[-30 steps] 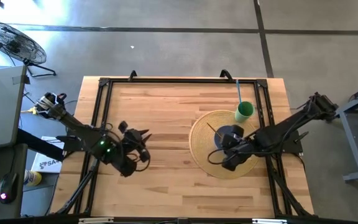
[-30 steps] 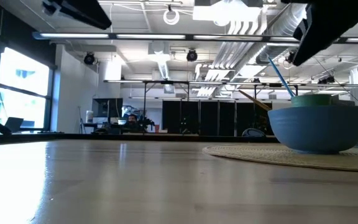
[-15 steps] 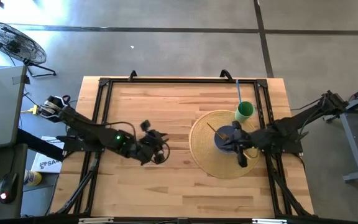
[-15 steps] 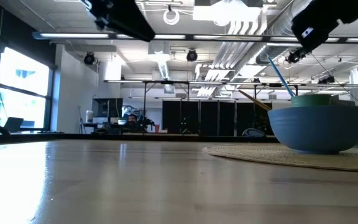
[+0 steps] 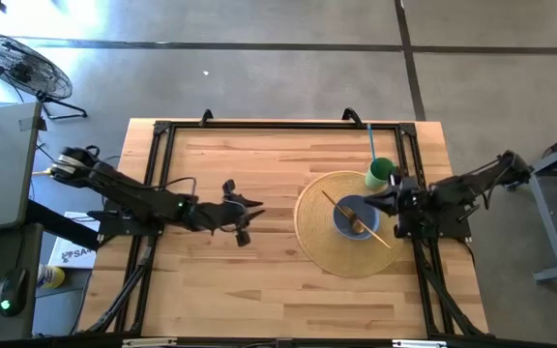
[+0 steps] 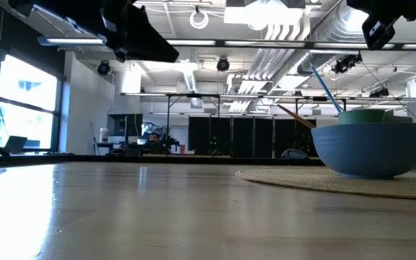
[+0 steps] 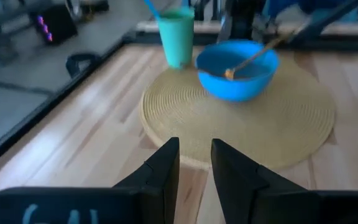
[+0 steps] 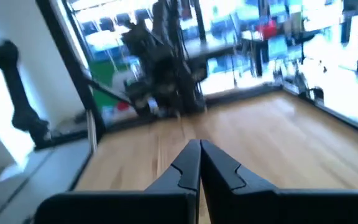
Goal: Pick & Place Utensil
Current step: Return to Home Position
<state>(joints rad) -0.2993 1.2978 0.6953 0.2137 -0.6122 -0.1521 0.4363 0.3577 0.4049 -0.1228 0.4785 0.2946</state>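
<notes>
We note that the right gripper (image 5: pixel 379 200) has drawn back off the blue plastic bowl (image 5: pixel 354 218) at right centre of the high view; its fingers are pressed together and empty. The wooden-handled utensils (image 5: pixel 334 201) rest in the bowl. The left gripper (image 5: pixel 243 211), narrowly parted, has advanced to mid-frame. We judge placement complete.

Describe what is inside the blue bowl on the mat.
A utensil lies in the bowl, head inside, handle leaning out over the rim. Whether more utensils lie beneath it cannot be told; from table height the wall hides the inside.

Green cup (image 5: pixel 380 173) (straw (image 5: pixel 371 143) in it) by woven mat (image 5: pixel 317 242)
</notes>
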